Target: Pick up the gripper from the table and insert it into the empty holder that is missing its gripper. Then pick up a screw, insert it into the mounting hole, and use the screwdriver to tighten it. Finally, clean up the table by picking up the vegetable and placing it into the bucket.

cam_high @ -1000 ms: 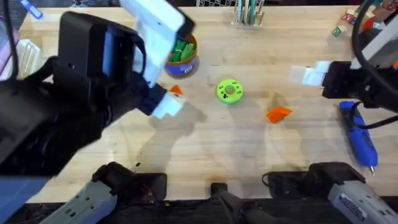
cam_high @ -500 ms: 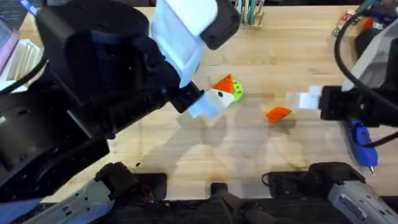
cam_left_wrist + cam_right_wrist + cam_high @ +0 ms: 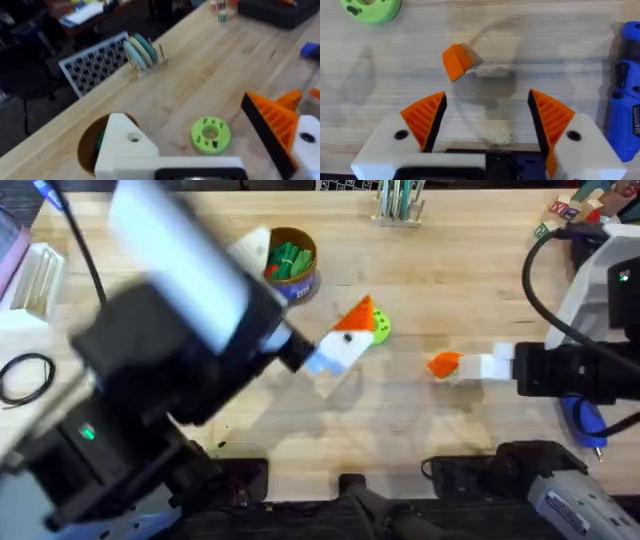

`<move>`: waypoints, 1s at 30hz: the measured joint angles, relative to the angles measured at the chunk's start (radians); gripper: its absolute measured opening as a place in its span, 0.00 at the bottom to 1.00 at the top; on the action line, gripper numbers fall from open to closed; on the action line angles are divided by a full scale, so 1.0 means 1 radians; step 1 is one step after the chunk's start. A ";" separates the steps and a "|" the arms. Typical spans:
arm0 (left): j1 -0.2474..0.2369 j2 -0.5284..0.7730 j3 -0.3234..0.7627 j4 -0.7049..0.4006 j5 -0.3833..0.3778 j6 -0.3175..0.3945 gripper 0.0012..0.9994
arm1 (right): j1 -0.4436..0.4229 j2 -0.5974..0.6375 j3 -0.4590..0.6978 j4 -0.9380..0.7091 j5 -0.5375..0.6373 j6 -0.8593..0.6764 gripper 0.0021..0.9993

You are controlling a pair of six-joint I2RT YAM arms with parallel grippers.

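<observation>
The gripper (image 3: 443, 364), a small orange wedge (image 3: 457, 61), lies on the table (image 3: 450, 290). My right gripper (image 3: 475, 366) sits just right of it, low and open (image 3: 487, 117), with the wedge slightly ahead of its orange pads (image 3: 425, 117). My left gripper (image 3: 348, 338) hovers open beside a green disc. One of its fingers is the holder (image 3: 125, 145), a bare white block, and the other carries an orange tip (image 3: 272, 125). The blue screwdriver (image 3: 585, 420) lies at the right, beside my right gripper (image 3: 625, 100). The bucket (image 3: 290, 265) stands behind, holding bright green pieces. The vegetable and the screw are out of view.
A flat green disc (image 3: 378, 328) lies mid-table, beyond the wedge. A rack of plates (image 3: 400, 200) stands at the far edge, and toy blocks (image 3: 560, 210) at the far right. A black cable loop (image 3: 25, 375) lies at the left. My left arm looms over the table's left half.
My left gripper has swung right from beside the bucket to the green disc. My right gripper has moved toward the front, from behind and right of the orange wedge to just beside it.
</observation>
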 joint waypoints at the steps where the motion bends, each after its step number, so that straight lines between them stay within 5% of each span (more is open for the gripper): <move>1: 0.002 -0.042 -0.059 0.046 0.000 -0.002 0.99 | 0.000 0.000 0.000 0.000 0.000 0.000 0.99; 7: 0.044 -0.288 -0.323 0.164 0.001 -0.066 0.99 | 0.000 0.000 0.000 0.000 0.000 0.000 0.99; 16: 0.240 -0.600 -0.466 0.130 0.103 -0.154 0.99 | 0.000 0.000 0.000 0.000 0.000 0.000 0.99; 24: 0.371 -0.608 -0.481 0.020 0.232 -0.215 0.99 | 0.000 0.000 0.000 0.000 0.000 0.000 0.99; 30: 0.394 -0.609 -0.482 -0.033 0.258 -0.224 0.99 | 0.000 0.000 0.000 0.000 0.000 0.000 0.99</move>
